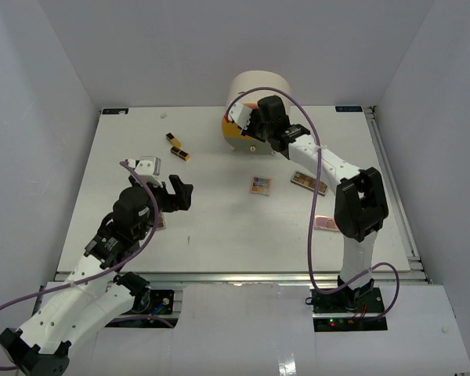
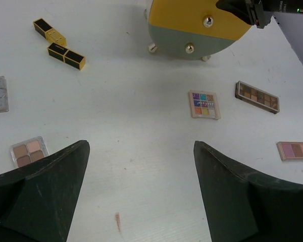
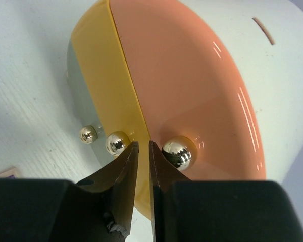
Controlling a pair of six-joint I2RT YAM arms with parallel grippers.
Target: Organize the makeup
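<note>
Makeup lying scattered on the table (image 1: 219, 235)
Two lipstick tubes (image 2: 65, 55) are lying left of the drawer unit (image 2: 192, 25), a multicoloured palette (image 2: 204, 104) and brown palette (image 2: 257, 97) in front. The right gripper (image 3: 141, 146) is sitting nearly closed, empty, between its gold knobs (image 3: 178, 153); the left gripper (image 2: 141, 146) is hovering wide open.

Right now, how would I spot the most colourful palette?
Start at the round cream drawer unit at the table's far edge. In front of it lies a small square palette. Its pans are bright blues and yellows, unlike the long brown palette beside it.
</note>
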